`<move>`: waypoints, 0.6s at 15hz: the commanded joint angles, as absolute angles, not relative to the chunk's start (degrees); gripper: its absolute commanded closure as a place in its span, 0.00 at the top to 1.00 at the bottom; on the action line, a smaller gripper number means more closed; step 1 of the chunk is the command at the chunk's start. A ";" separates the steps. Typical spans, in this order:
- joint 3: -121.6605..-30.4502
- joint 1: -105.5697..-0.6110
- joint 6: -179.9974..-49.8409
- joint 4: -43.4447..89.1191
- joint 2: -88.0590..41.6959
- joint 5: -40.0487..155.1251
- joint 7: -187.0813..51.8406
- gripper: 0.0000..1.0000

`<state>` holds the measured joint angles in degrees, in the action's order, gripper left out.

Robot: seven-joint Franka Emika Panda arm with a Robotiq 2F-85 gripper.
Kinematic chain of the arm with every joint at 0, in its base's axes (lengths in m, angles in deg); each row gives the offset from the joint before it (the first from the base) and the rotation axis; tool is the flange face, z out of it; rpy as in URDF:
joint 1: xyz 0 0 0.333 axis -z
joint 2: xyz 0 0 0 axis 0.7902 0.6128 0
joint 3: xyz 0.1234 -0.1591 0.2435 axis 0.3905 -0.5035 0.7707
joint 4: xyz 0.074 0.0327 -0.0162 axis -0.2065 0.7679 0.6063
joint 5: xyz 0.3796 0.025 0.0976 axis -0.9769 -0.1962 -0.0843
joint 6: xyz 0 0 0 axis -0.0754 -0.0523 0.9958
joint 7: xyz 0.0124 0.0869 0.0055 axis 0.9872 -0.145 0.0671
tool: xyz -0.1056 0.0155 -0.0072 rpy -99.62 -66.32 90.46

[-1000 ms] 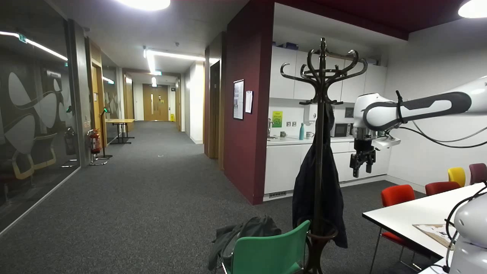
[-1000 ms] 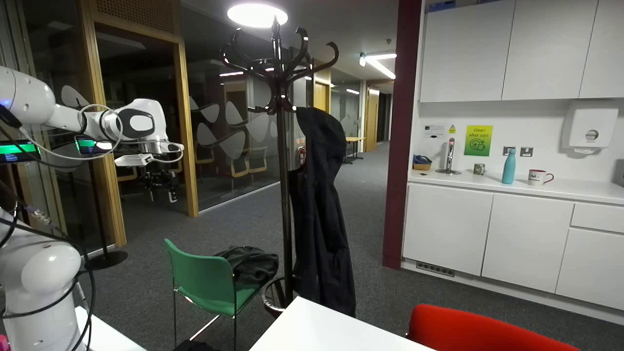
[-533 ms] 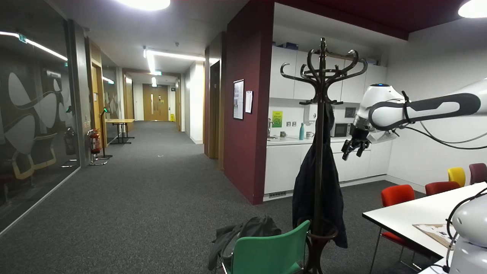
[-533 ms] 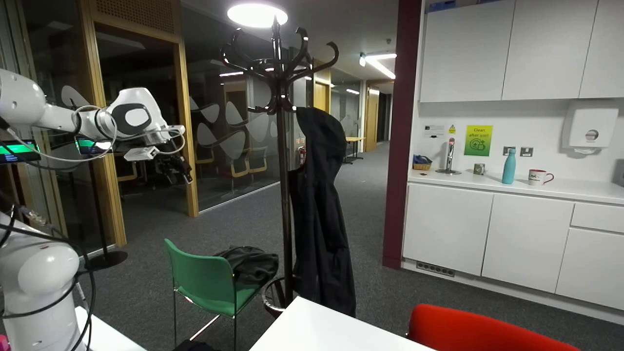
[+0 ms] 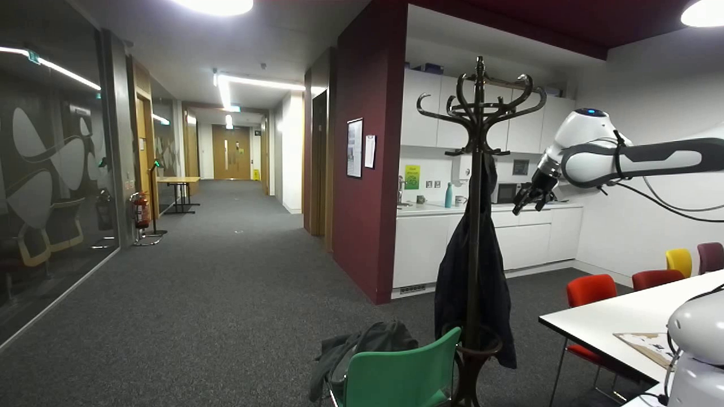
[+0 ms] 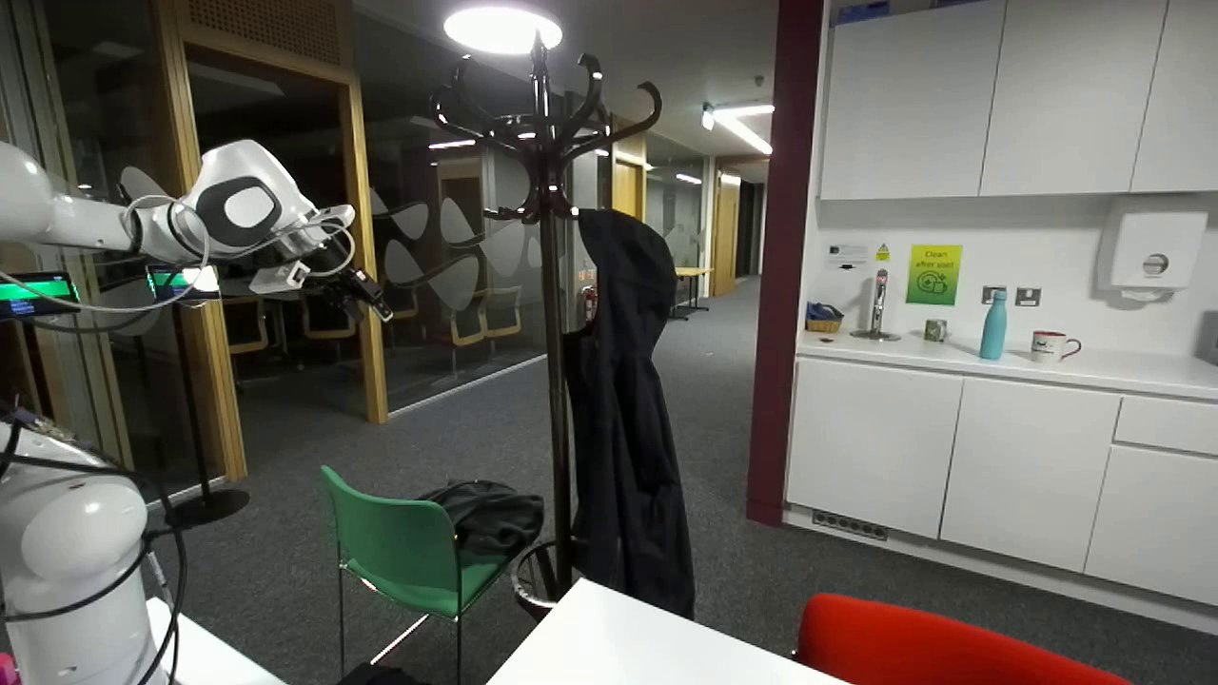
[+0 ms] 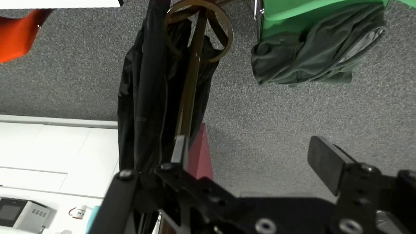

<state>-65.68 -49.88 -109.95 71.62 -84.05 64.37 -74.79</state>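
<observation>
White arm [image 5: 594, 165] outstretched, jaws aslant

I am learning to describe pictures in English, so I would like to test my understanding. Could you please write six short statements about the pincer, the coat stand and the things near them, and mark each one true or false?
1. The pincer stands open. True.
2. A dark coat hangs on the coat stand. True.
3. The pincer grips the dark coat. False: nothing is held between its fingers.
4. The coat stand has fallen over. False: it stands upright.
5. Some clothing lies on the green chair. True.
6. The pincer rests on the table. False: it is up in the air.
</observation>
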 commanded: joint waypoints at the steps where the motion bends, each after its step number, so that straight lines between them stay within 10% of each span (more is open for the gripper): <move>1: -65.40 -49.55 -109.83 71.49 -83.99 64.04 -74.53 1.00; 9: -63.08 -45.51 -118.29 72.04 -85.07 69.37 -77.71 1.00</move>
